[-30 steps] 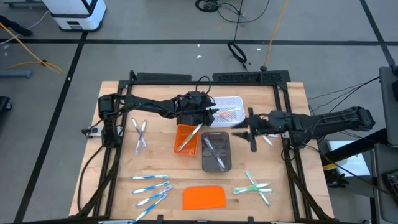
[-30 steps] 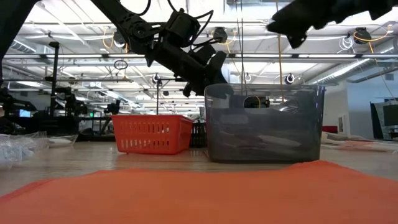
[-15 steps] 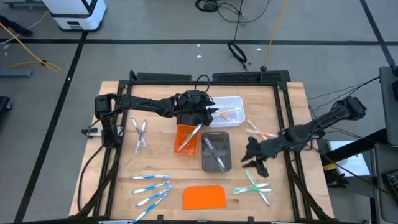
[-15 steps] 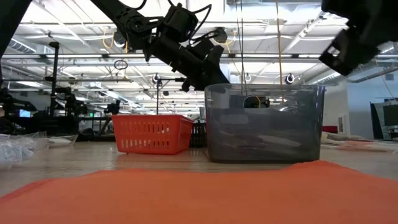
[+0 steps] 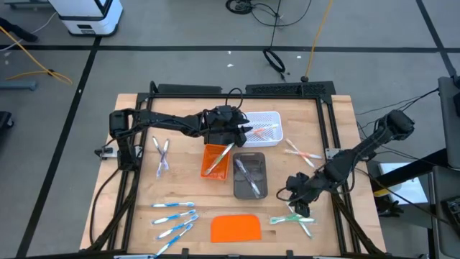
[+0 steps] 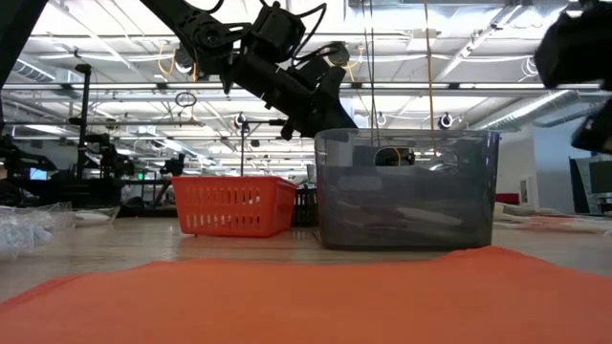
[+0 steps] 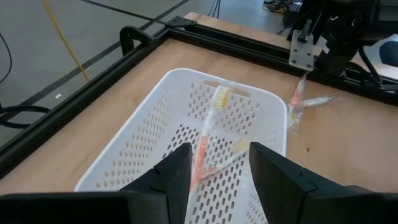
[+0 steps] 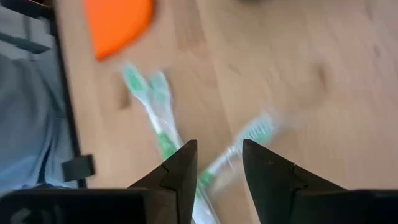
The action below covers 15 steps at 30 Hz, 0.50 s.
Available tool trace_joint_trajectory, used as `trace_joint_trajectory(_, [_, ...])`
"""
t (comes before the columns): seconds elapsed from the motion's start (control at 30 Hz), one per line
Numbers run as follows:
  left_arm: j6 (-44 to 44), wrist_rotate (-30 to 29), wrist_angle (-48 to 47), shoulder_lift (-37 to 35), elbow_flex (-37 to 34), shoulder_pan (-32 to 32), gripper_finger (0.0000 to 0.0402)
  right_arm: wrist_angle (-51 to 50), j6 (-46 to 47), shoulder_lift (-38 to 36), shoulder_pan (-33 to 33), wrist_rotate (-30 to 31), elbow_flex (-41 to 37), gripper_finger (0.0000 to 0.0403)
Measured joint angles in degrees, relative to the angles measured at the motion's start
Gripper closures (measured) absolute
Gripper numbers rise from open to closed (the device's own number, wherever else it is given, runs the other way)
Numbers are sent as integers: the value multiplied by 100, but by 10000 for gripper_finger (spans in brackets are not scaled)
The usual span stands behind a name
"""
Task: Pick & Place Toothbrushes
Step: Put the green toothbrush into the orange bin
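The toothbrushes lie in groups on the table: green ones point(image 5: 295, 219) near the right near corner, pink ones point(image 5: 302, 153) at the right, blue ones point(image 5: 174, 215) at the left near side, pale grey ones point(image 5: 162, 155) at the left. More lie in the white tray point(image 7: 217, 134), with pink-orange ones point(image 7: 202, 152) among them. My left gripper point(image 7: 219, 163) hovers open above that white tray. My right gripper point(image 8: 219, 163) is open, just above and on the far side of the green toothbrushes point(image 8: 158, 115), touching nothing.
An orange tray point(image 5: 215, 160) with one toothbrush leaning out and a grey tray point(image 5: 249, 175) with toothbrushes stand mid-table, near side of the white tray point(image 5: 262, 127). A flat orange slab point(image 5: 236, 227) lies at the near edge. A black frame point(image 5: 327, 101) borders the table.
My right gripper has swung from the middle of the table, beside the white and grey trays, toward the near edge and down to the green toothbrushes, uncovering the pink ones. My left arm has stayed over the white tray.
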Motion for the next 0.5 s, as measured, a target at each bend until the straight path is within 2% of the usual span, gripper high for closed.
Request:
trace_joint_trajectory(0.17, [2, -2, 19, 0, 0, 4, 238, 5, 477, 168, 92, 7, 0, 280])
trace_joint_trajectory(0.5, [7, -2, 8, 4, 0, 4, 238, -10, 603, 745, 92, -1, 0, 280])
